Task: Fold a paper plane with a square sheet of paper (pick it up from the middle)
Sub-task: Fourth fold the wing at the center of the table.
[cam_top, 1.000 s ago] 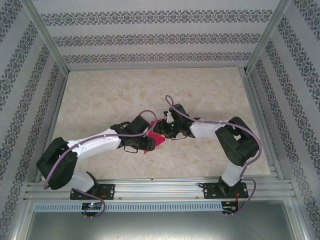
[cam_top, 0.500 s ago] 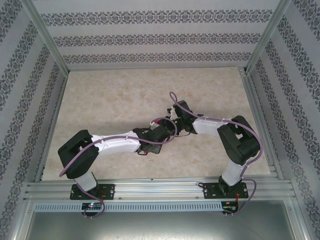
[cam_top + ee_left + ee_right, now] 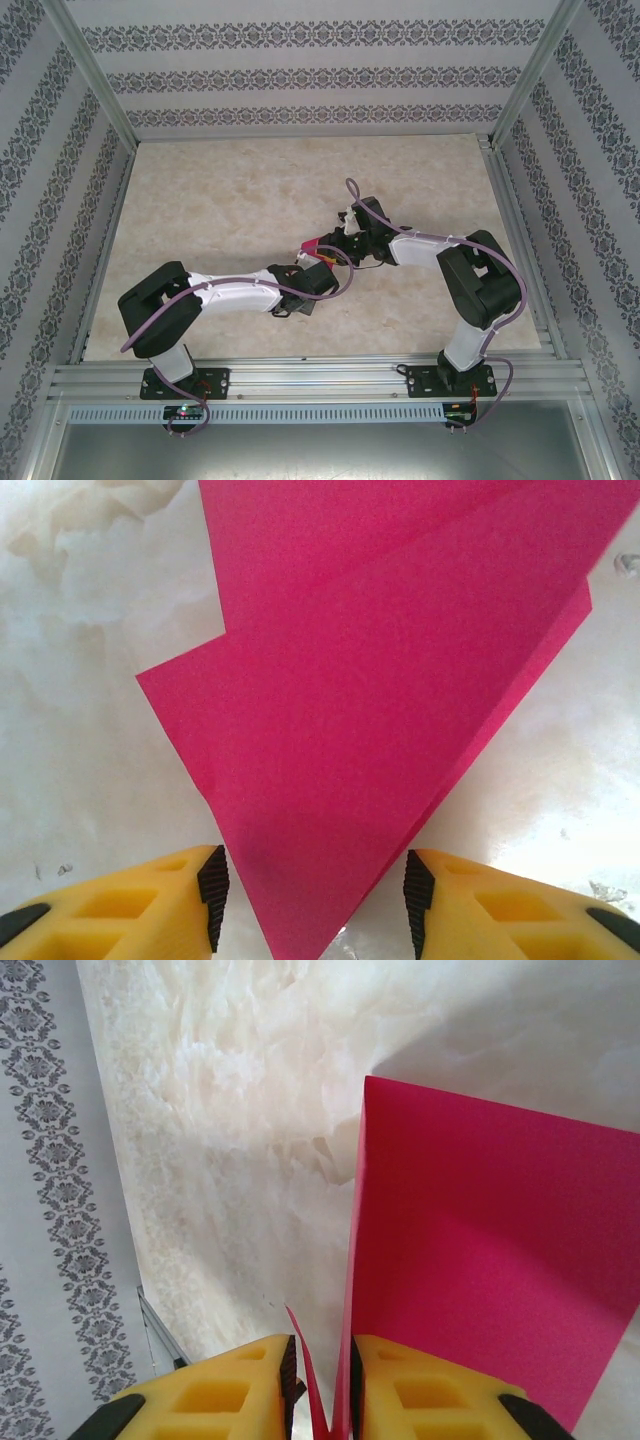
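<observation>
The square sheet of paper [image 3: 380,680] is magenta and folded to a sharp point with layered edges. That point lies between the fingers of my left gripper [image 3: 313,900], which stands open just above the table, pads apart on either side. My right gripper [image 3: 322,1385] is part open around the sheet [image 3: 490,1260] at a fold, one flap standing upright against its right pad. From above, both grippers meet at the table's centre, left gripper [image 3: 312,270] and right gripper [image 3: 332,248]. They hide the sheet [image 3: 311,246] except for a small pink corner.
The marble-patterned table [image 3: 220,200] has bare room at the back and left. Aluminium rails [image 3: 300,375] run along the near edge and the sides. Patterned walls [image 3: 300,75] enclose the workspace.
My left arm has come down over the sheet, hiding most of it from above. The right gripper's jaws have narrowed on the fold and shifted slightly back.
</observation>
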